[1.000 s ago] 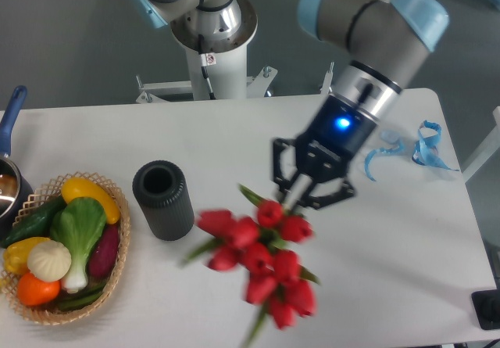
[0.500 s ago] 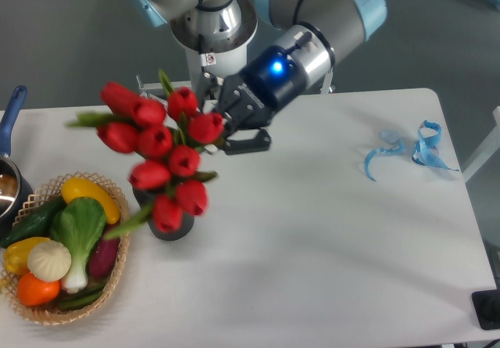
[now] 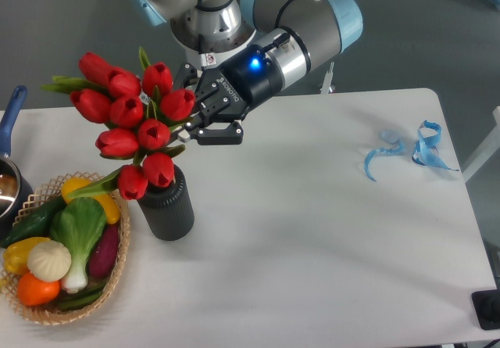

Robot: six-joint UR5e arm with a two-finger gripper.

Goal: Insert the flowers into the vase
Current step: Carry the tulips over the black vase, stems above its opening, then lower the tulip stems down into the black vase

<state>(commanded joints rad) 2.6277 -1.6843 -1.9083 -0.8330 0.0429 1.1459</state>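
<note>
The flowers (image 3: 129, 121), a bunch of red tulips with green leaves, hang in the air above and just left of the vase (image 3: 167, 207), heads toward the camera and left. The vase is dark, ribbed and upright on the white table, its mouth hidden behind the lowest tulips. My gripper (image 3: 190, 121) is shut on the stems at the bunch's right side, reaching in from the upper right, above the vase. The stem ends are hidden by the fingers and blooms.
A wicker basket (image 3: 117, 274) with toy vegetables sits left of the vase, almost touching it. A blue-handled pot (image 3: 9, 172) is at the left edge. A blue ribbon (image 3: 410, 151) lies at the table's right. The robot base (image 3: 211, 59) stands behind.
My gripper has carried the tulips from the table's middle front up and left to above the vase. In the last half second the bunch shifted slightly left and tightened over the vase.
</note>
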